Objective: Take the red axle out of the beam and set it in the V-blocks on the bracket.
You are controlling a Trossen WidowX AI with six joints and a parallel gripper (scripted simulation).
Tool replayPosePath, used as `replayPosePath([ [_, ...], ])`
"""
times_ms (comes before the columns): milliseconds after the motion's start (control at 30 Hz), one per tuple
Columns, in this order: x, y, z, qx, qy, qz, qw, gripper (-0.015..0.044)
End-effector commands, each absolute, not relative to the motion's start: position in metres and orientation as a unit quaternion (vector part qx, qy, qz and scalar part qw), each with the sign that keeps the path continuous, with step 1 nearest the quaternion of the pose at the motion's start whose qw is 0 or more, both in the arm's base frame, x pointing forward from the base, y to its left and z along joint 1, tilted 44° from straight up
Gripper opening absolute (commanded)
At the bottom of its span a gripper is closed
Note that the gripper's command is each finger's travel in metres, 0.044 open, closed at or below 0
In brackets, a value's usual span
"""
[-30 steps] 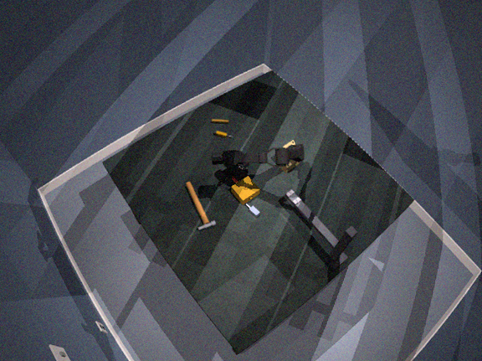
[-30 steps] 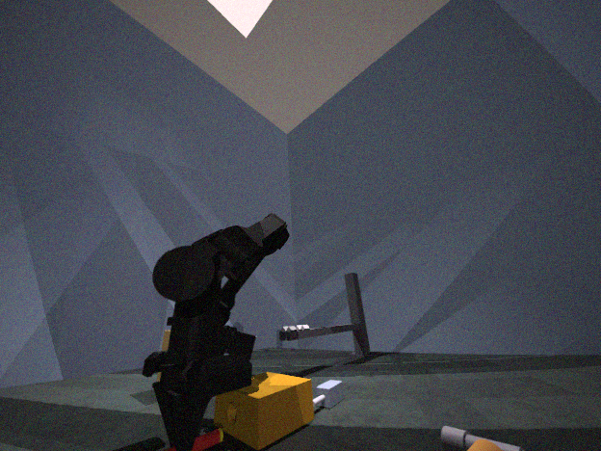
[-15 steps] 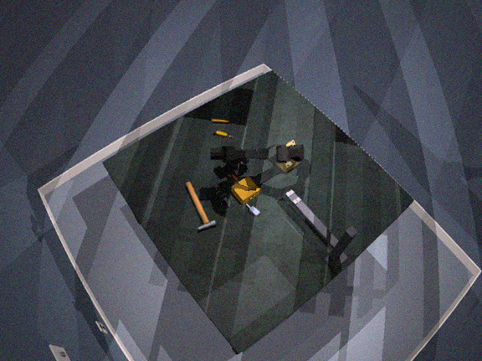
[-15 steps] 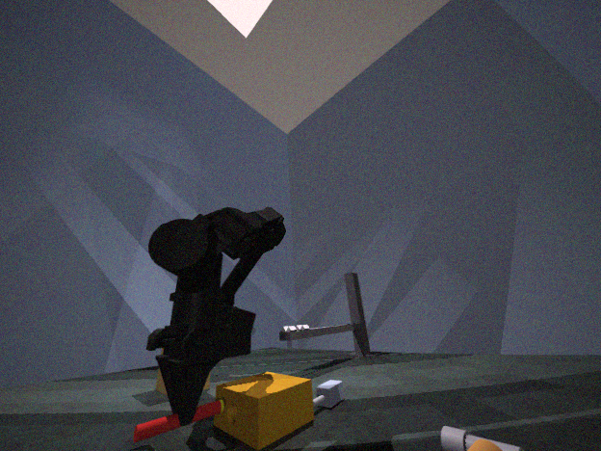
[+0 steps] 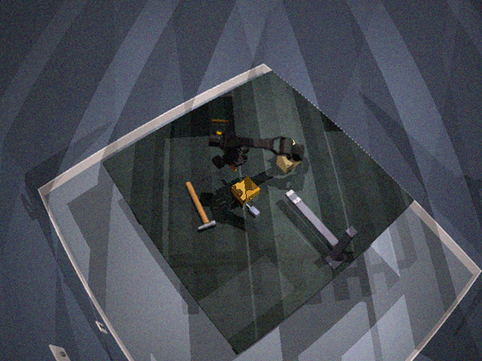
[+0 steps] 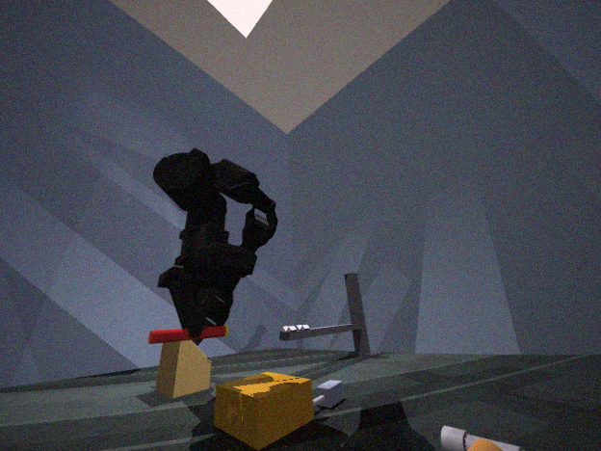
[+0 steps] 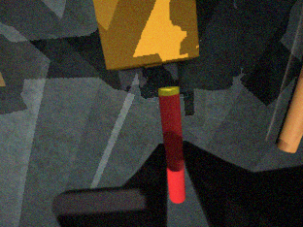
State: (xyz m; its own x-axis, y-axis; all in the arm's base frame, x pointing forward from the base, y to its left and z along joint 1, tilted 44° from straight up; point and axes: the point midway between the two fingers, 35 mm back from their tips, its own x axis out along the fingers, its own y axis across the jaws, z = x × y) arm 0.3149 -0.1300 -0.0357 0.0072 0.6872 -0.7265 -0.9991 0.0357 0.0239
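Observation:
My gripper [image 6: 195, 333] [image 7: 173, 147] is shut on the red axle [image 5: 233, 168] [image 6: 166, 335] [image 7: 171, 113] near its middle. The axle has a yellow end and is held nearly level in the air. It is out of the orange block [image 5: 245, 190] [image 6: 264, 410] [image 7: 146, 34], which appears to be the beam and sits on the table. The grey bracket [image 5: 316, 221] [image 6: 329, 331] is a raised bar on a post, with small pale V-blocks [image 5: 293, 196] [image 6: 295, 329] near its free end. The V-blocks hold nothing visible. The fingertips are mostly hidden in the top view.
A tan block [image 5: 287, 163] [image 6: 185, 369] stands by the arm. A small grey block on a rod [image 5: 253, 211] [image 6: 329, 392] is beside the orange block. A hammer [image 5: 197, 203] [image 7: 293, 121] lies nearby. Small orange-yellow items [image 5: 219, 120] [image 5: 219, 132] lie behind the arm.

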Motion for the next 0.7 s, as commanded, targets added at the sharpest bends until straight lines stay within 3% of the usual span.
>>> replayPosePath([
  [0,0.315,-0.141,-0.024,-0.269,0.293,0.64,0.657,0.0],
  [667,0.323,-0.086,0.044,-0.275,0.305,0.634,0.655,0.0],
])
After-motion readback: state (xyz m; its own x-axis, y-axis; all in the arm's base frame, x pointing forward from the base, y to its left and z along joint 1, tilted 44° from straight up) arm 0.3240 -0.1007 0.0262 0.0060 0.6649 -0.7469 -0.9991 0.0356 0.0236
